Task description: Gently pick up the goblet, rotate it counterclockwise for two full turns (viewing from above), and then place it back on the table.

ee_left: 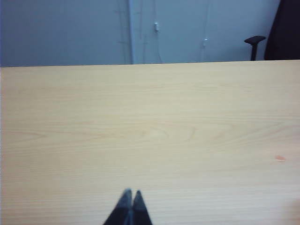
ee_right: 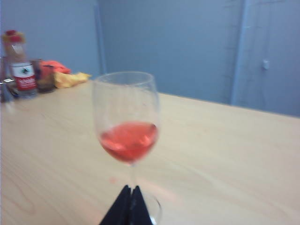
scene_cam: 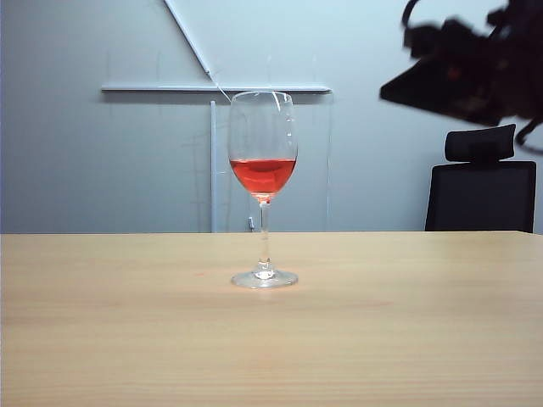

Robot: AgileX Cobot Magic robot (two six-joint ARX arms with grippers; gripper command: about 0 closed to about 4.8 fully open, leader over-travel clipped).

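A pale wall is backing the bench (scene_cam: 102, 339), whose left half is lying bare, and the left tool (ee_left: 131, 193) is resting low over that wood with jaws pressed together, holding nothing. At the middle the goblet (scene_cam: 263, 182) is standing upright, red liquid sitting low in its bowl. To the right, the right tool (ee_right: 131, 188) is hanging high, jaws closed and empty, and it is drawing back from the goblet. Room all round is looking ample for turning.

Exterior camera faces the table (scene_cam: 407, 339) level; both wrists overlook it.
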